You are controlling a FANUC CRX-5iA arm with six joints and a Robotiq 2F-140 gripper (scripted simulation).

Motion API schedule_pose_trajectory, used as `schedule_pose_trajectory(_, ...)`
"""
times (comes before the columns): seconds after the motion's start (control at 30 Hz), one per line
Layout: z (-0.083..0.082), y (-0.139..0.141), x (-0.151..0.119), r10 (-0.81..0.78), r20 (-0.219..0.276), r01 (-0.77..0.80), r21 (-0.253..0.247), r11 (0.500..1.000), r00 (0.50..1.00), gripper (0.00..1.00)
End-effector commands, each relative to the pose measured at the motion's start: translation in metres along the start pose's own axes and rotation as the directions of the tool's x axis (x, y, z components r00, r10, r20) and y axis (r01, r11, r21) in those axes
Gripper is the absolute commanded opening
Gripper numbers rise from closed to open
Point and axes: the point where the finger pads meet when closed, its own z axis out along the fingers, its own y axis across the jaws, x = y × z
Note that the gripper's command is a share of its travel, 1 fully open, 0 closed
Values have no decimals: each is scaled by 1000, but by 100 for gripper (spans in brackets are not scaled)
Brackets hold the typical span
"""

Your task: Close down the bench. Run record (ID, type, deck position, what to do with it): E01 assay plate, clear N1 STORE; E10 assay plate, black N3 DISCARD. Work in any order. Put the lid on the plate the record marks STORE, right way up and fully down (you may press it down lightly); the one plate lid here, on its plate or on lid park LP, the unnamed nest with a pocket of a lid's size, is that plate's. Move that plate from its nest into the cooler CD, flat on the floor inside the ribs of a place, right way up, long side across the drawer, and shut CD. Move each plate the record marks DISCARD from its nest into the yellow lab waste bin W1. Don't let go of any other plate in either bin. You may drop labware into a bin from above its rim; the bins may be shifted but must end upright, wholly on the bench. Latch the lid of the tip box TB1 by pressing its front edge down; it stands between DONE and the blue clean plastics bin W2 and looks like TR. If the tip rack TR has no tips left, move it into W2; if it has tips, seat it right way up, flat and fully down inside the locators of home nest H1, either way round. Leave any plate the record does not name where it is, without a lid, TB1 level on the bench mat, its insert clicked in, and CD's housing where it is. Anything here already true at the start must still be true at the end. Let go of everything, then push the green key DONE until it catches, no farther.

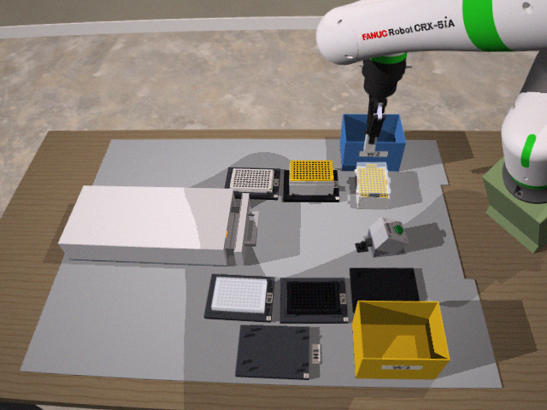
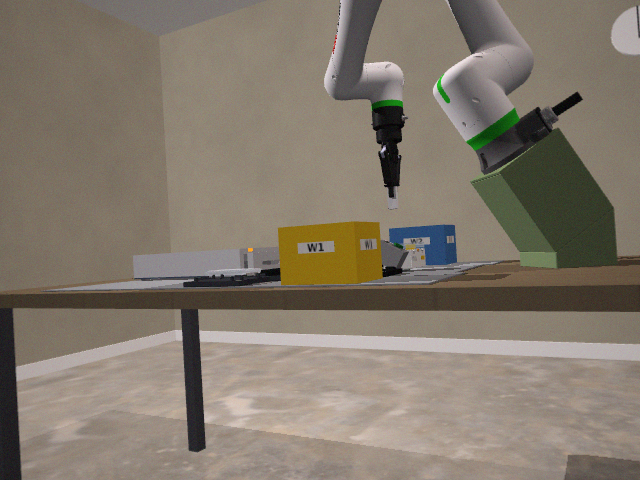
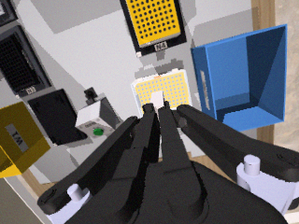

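Hovering high in the upper right of the top view, your gripper (image 1: 369, 140) hangs over the tip box TB1 (image 1: 372, 181), which stands just in front of the blue bin W2 (image 1: 373, 142) and up-frame of the green key DONE (image 1: 398, 229). That placement reads as a set-up for pressing the box's front edge down to latch its lid. The jaws are closed on a small whitish piece that sticks out past the fingertips, which suits a push more than a grasp. In the exterior view the tips are well above the bins, touching nothing.

Look at how the rest lies. The tip rack TR (image 1: 310, 171) with its yellow top sits in a nest left of TB1, and whether any tips remain in it is too small to tell. Home nest H1 (image 1: 277, 351) at lower centre holds nothing. The clear assay plate (image 1: 239, 295) and the black assay plate (image 1: 314, 297) sit in nests side by side at lower centre. A bare black nest (image 1: 384, 284), probably the lid park, lies right of them. The yellow bin W1 (image 1: 400, 338) stands at lower right with nothing visible inside. Another plate (image 1: 252, 179) sits in a nest left of TR. The cooler CD (image 1: 141, 224) fills the left, its drawer front (image 1: 243, 220) at its right end slightly out.

By my judgement, most of the task is not yet done.
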Motion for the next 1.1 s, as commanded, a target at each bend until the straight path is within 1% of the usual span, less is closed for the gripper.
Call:
schedule_pose_trajectory(0.0,-6,0,0,0,0,0,0,1000,1000,0)
schedule_pose_trajectory(0.1,-11,0,0,0,0,0,0,1000,1000,0)
schedule_pose_trajectory(1.07,-11,0,0,0,0,0,0,1000,1000,0)
